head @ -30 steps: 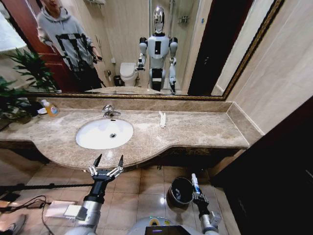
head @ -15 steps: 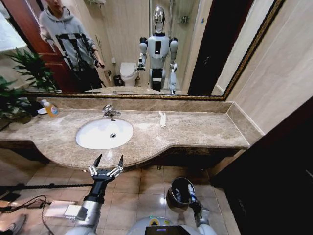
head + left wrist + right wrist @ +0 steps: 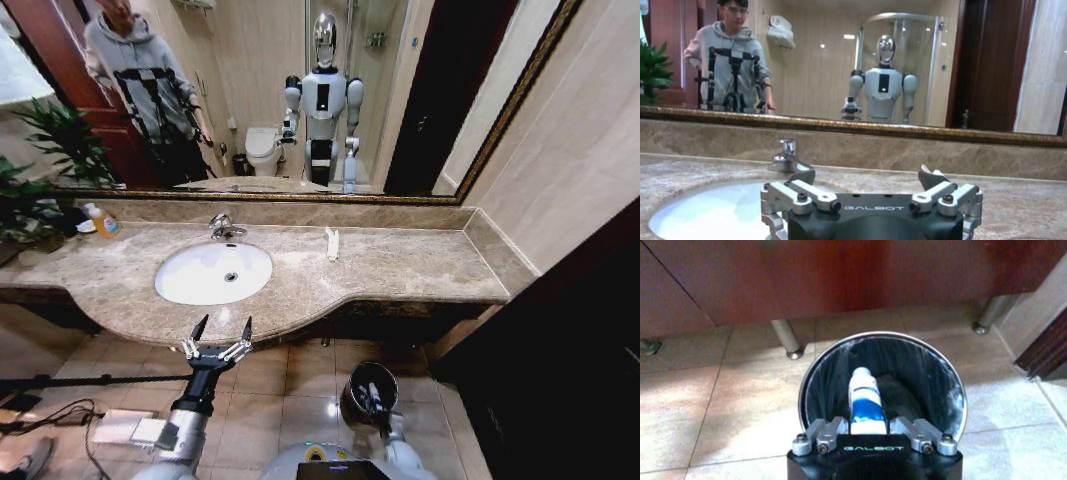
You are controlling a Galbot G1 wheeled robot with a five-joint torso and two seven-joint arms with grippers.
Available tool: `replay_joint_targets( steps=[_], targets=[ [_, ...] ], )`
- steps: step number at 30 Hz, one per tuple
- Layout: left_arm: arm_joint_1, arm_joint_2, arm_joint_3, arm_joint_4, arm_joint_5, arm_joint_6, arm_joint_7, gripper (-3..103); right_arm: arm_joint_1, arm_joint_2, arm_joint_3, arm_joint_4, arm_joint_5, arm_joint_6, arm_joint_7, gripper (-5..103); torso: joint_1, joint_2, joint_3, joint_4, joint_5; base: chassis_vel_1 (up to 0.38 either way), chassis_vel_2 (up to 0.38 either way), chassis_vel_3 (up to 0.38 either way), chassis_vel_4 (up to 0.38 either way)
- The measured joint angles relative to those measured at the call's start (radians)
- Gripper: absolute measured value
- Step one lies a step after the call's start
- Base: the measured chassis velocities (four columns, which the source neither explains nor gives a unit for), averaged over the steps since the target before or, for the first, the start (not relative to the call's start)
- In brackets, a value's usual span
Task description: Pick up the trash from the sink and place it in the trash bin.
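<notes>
My right gripper [image 3: 868,422] is shut on a white tube with blue marks [image 3: 865,395], a piece of the trash, held pointing into the mouth of the black trash bin [image 3: 927,375]. In the head view that gripper [image 3: 378,406] and the tube [image 3: 374,393] sit low over the trash bin [image 3: 352,388] on the floor below the counter. The white oval sink [image 3: 213,272] lies in the beige marble counter. My left gripper [image 3: 218,333] hangs open just in front of the counter edge, facing the sink [image 3: 707,210], with nothing between its fingers [image 3: 803,176].
A flat white packet [image 3: 332,243] lies on the counter to the right of the basin. An orange-yellow bottle [image 3: 103,221] and a plant [image 3: 40,180] stand at the far left. The chrome faucet [image 3: 224,228] rises behind the basin. Cabinet legs [image 3: 785,339] stand behind the bin; cables lie on the floor [image 3: 60,415].
My right gripper has come down and to the left with the tube, from beside the bin to over its mouth. The left arm has stayed where it was.
</notes>
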Motion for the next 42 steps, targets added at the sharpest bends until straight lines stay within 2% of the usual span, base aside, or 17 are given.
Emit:
replay_joint_targets(
  steps=[10, 12, 15, 18, 20, 21, 23, 24, 25, 27, 28, 31, 37, 42],
  targets=[
    [0.0, 0.0, 0.0, 0.0, 0.0, 0.0, 0.0, 100, 0.093, 0.014, 0.012, -0.124, -0.031, -0.004, -0.011, 27, 0.0, 0.0, 0.0, 0.0, 0.0001, 0.0, 0.0, 0.0, 0.0],
    [0.0, 0.0, 0.0, 0.0, 0.0, 0.0, 0.0, 100, 0.099, 0.014, 0.012, -0.133, -0.034, -0.006, -0.012, 24, 0.0, 0.0, 0.0, 0.0, 0.0001, 0.0, 0.0, 0.0, 0.0],
    [0.0, 0.0, 0.0, 0.0, 0.0, 0.0, 0.0, 100, 0.107, 0.013, 0.013, -0.14, -0.037, -0.01, -0.013, 37, 0.0, 0.0, 0.0, 0.0, 0.0001, 0.0, 0.0, 0.0, 0.0],
    [0.0, 0.0, 0.0, 0.0, 0.0, 0.0, 0.0, 100, 0.107, 0.011, 0.013, -0.139, -0.037, -0.013, -0.013, 42, 0.0, 0.0, 0.0, -0.0001, 0.0001, 0.0, 0.0, 0.0, 0.0],
    [0.0, 0.0, 0.0, 0.0, 0.0, 0.0, 0.0, 100, 0.102, 0.007, 0.014, -0.129, -0.037, -0.016, -0.014, 54, 0.0, 0.0, 0.0, -0.0001, 0.0001, 0.0, 0.0, 0.0, 0.0],
    [0.0, 0.0, 0.0, 0.0, 0.0, 0.0, 0.0, 100, 0.102, 0.007, 0.014, -0.129, -0.037, -0.016, -0.014, 54, 0.0, 0.0, 0.0, -0.0001, 0.0001, 0.0, 0.0, 0.0, 0.0],
    [0.0, 0.0, 0.0, 0.0, 0.0, 0.0, 0.0, 100, 0.094, 0.004, 0.014, -0.114, -0.037, -0.017, -0.014, 65, 0.0, 0.0, 0.0, 0.0, 0.0001, 0.0, 0.0, 0.0, 0.0],
    [0.0, 0.0, 0.0, 0.0, 0.0, 0.0, 0.0, 100, 0.094, 0.004, 0.014, -0.114, -0.037, -0.017, -0.014, 65, 0.0, 0.0, 0.0, 0.0, 0.0001, 0.0, 0.0, 0.0, 0.0],
    [0.0, 0.0, 0.0, 0.0, 0.0, 0.0, 0.0, 100, 0.09, 0.003, 0.014, -0.107, -0.036, -0.018, -0.014, 70, 0.0, 0.0, 0.0, -0.0001, 0.0001, 0.0, 0.0, 0.0, 0.0],
    [0.0, 0.0, 0.0, 0.0, 0.0, 0.0, 0.0, 100, 0.068, 0.001, 0.015, -0.067, -0.035, -0.021, -0.014, 80, 0.0, 0.0, 0.0, 0.0, 0.0002, 0.0, 0.0, 0.0, 0.0],
    [0.0, 0.0, 0.0, 0.0, 0.0, 0.0, 0.0, 100, 0.068, 0.001, 0.015, -0.067, -0.035, -0.021, -0.014, 80, 0.0, 0.0, 0.0, 0.0, 0.0002, 0.0, 0.0, 0.0, 0.0],
    [0.0, 0.0, 0.0, 0.0, 0.0, 0.0, 0.0, 100, 0.015, -0.008, 0.014, 0.025, -0.035, -0.029, -0.013, 96, 0.0, 0.0, 0.0, -0.0001, 0.0002, 0.0, 0.0, 0.0, 0.0],
    [0.0, 0.0, 0.0, 0.0, 0.0, 0.0, 0.0, 100, -0.103, -0.022, 0.017, 0.223, -0.057, -0.026, 0.006, 100, 0.0, 0.0, 0.0, 0.0, 0.0002, 0.0, 0.0, 0.0, 0.0],
    [0.0, 0.0, 0.0, 0.0, 0.0, 0.0, 0.0, 100, -0.254, -0.029, 0.036, 0.495, -0.113, 0.028, 0.058, 100, 0.0, 0.0, 0.0, 0.0, 0.0002, 0.0, 0.0, 0.0, 0.0]
  ],
)
